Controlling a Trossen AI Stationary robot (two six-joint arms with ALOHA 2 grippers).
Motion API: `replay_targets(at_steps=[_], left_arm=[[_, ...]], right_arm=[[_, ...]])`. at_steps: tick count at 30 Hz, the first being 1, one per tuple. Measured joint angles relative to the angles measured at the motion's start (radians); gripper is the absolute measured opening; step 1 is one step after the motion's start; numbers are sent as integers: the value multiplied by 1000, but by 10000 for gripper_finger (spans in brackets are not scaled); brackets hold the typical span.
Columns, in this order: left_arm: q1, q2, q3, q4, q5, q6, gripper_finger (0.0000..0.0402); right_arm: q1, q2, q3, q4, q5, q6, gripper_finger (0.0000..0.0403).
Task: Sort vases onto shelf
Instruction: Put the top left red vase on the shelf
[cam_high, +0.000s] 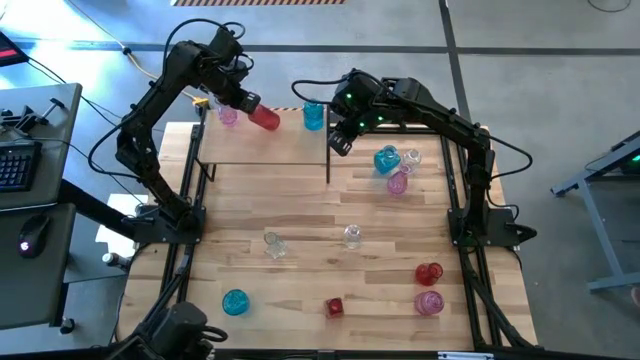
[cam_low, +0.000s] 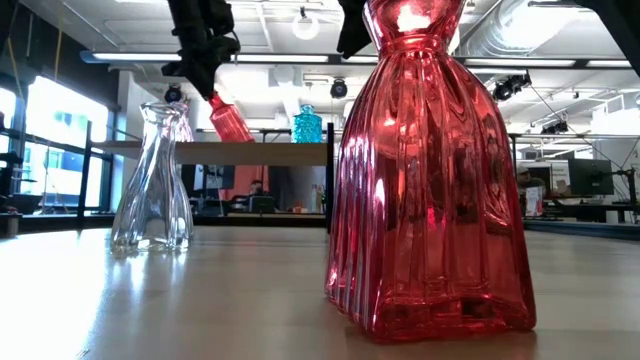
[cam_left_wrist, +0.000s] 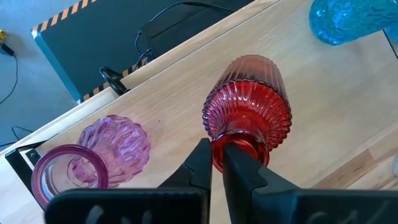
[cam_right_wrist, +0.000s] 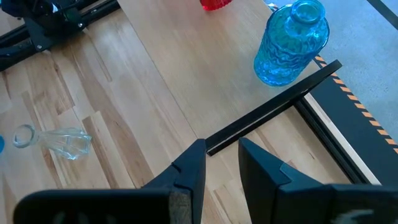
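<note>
Left gripper (cam_high: 250, 104) is over the shelf (cam_high: 265, 140) near its back edge, fingers clamped on the neck of a red vase (cam_high: 266, 118); vase is tilted, body angled down toward the shelf top; whether it touches the wood, can't tell. Pink vase (cam_high: 228, 115) stands at the shelf's back left corner, just beside the held one; blue vase (cam_high: 313, 116) stands at the back right corner. Right gripper (cam_high: 340, 140) hangs at the shelf's right edge, fingers apart w/ nothing between them. On the table (cam_high: 300, 220) right of the shelf: cluster of blue, clear & pink vases near the back right; two clear vases mid-table; teal, red & pink vases along the front edge.
</note>
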Motion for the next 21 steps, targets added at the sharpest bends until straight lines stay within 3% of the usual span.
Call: replay_targets(at_steps=[21], left_arm=[[0, -44, 2, -25, -103, 7, 6]], right_arm=[[0, 0, 0, 0, 0, 0, 76]])
